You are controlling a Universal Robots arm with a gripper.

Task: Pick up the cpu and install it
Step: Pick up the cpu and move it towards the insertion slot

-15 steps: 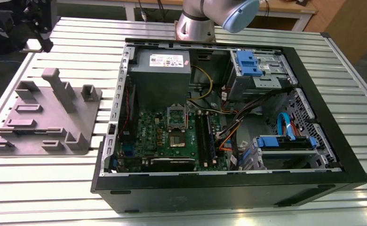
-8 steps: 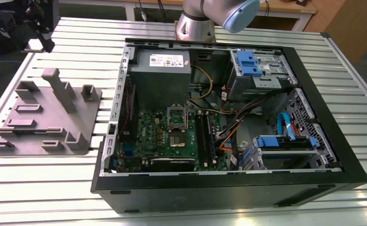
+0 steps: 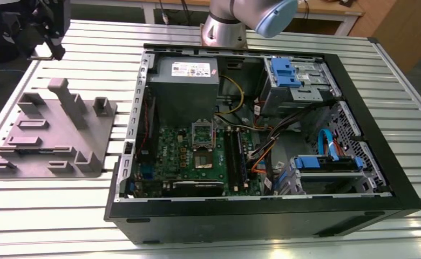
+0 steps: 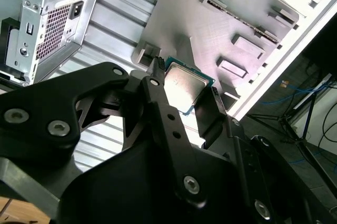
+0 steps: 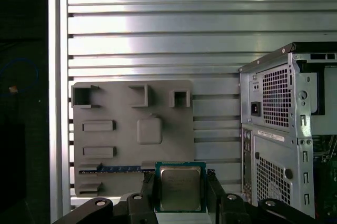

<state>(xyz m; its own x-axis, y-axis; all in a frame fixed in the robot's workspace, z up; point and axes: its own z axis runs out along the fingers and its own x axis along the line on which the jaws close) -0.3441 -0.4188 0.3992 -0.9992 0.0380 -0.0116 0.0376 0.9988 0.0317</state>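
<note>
A black two-fingered pincer (image 4: 185,80) is clenched on the cpu (image 5: 180,188), a small, thin, square chip with a silvery-grey metal top and a green rim. The pincer grips it by two opposite edges and holds it in the air above the slatted aluminium worktop (image 3: 52,216), outside the case.

In both wrist views the chip hangs over one edge of a grey plastic fixture plate (image 3: 52,135) moulded with upright blocks and shallow pockets. One long slot of the plate holds a thin dark strip (image 5: 113,169).

The plate lies flat near the worktop's edge on the exterior view's left. Just beside it is an open black computer case (image 3: 253,216), resting on its side across the middle of the worktop. Inside the case are a green motherboard (image 3: 174,156) with a square socket (image 3: 203,161) at its middle, a grey metal power supply box (image 3: 185,89), blue-tabbed drive cages (image 3: 286,73) and loose yellow, orange and blue cables (image 3: 268,140).

The silver arm (image 3: 229,24) rises from the worktop's far edge, behind the case.
</note>
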